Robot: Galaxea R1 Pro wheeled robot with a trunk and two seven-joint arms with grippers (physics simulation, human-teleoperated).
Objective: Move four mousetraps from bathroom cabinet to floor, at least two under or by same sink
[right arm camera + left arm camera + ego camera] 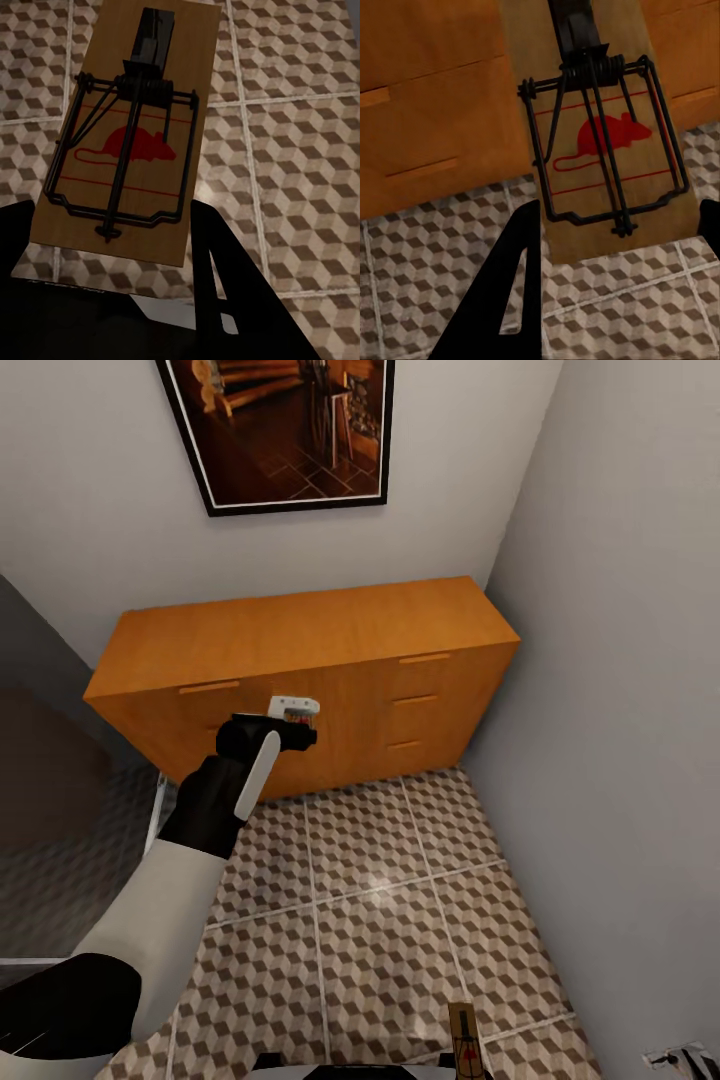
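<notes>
Left gripper (293,712) raised before low orange-brown wooden cabinet (300,635), black fingers (506,292) clamped on tan wooden mousetrap with black wire spring and red mouse mark (600,142); board juts out past fingertips, cabinet front and cube-patterned tiled bathroom floor (380,920) behind it. Right gripper (112,262) low over same tiles, fingers (225,292) closed on second tan mousetrap (135,142), board extending beyond tips. Second trap's end visible at head view's lower edge (466,1040).

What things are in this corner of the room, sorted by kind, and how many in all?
Mousetraps: 2, one held in the left gripper, one in the right gripper
Cabinet: 1
Framed picture: 1
Total: 4
</notes>
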